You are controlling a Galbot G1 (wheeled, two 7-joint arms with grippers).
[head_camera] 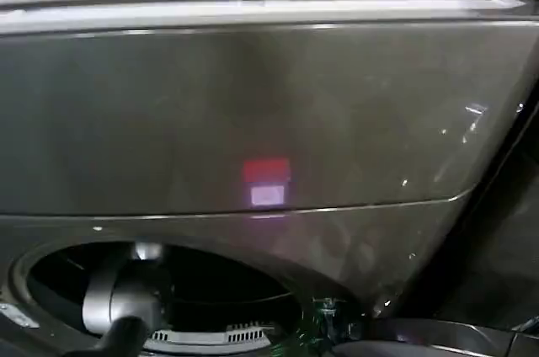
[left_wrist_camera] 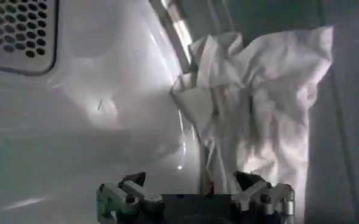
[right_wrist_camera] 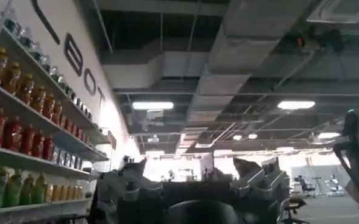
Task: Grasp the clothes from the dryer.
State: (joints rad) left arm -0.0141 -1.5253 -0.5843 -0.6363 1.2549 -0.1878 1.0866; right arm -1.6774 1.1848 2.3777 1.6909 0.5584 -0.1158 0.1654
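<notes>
Dryer front is filling the head view: bronze-grey panel, a small red-and-white light reflection glowing at its middle, the round porthole opening at the lower left. The left arm is reaching into that porthole, its grey link angling down through the dark opening.

Inside the drum, the wall is looking smooth and pale, with a perforated vent panel at one corner. The clothes are lying as a crumpled white bundle, creased and folded, bunched against a raised rib of the drum wall.

The left gripper is hovering just short of the bundle, jaws standing wide apart and holding nothing; one fingertip is sitting close to the fabric's lower edge, whether touching cannot be told.

The right gripper is pointing out into the room, at shelves of bottled drinks along a wall and a ceiling with strip lights. Its jaws are standing apart, gripping nothing.
</notes>
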